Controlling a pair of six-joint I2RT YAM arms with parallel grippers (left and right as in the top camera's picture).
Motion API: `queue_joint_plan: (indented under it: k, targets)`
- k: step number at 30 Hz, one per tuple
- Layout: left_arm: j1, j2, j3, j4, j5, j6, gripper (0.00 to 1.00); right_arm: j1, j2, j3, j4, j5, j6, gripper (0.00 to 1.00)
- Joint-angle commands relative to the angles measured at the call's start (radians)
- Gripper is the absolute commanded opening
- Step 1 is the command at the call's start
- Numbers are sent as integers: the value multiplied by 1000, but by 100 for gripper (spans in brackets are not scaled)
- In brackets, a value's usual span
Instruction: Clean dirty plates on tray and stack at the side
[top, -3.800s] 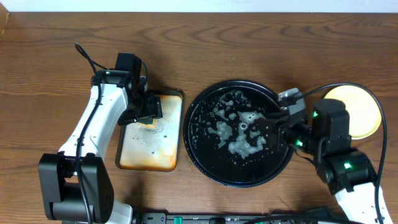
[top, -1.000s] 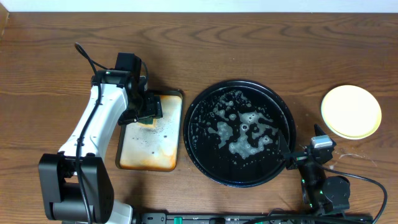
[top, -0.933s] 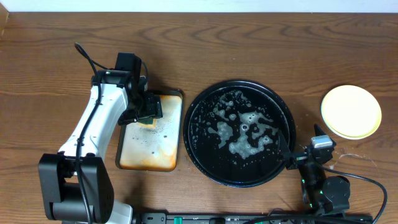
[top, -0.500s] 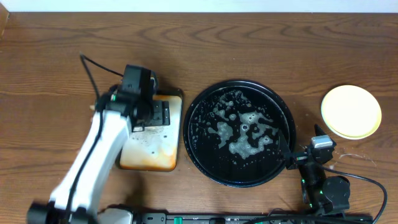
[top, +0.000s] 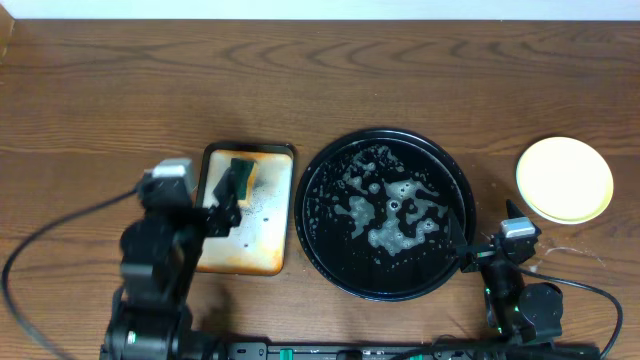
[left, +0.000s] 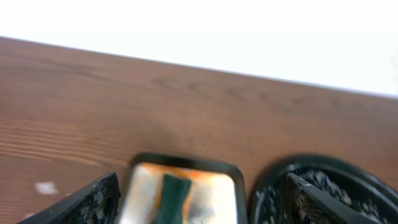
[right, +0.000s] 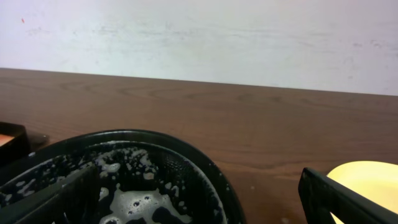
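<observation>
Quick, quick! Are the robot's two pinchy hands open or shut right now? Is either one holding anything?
Left end effector: open, holding nothing.
Right end effector: open, holding nothing.

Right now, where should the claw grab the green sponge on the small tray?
Pinch the sponge across its two long sides, coming down from above. It lies near the far end of the small tray, long axis roughly front to back, with tray surface showing on both sides.

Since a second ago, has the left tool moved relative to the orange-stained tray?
Yes. The left tool rose from over the far end of the rectangular orange-stained tray, leaving a green sponge.
</observation>
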Motion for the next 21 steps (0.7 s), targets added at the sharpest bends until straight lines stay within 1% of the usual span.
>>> queue_joint_plan:
  k: [1,8,13,21]
  targets:
    - [50,-146,-63,11,-29,29,83,-7,-6,-2,-3,3,-8,99]
    - [63,-401,-229,45,-37,32,83,-7,-6,-2,-3,3,-8,99]
    - [63,-528,-337,99,-37,32,83,-7,-6,-2,-3,3,-8,99]
    - [60,-549,-447,171,-40,32,83,-7,-6,-2,-3,3,-8,99]
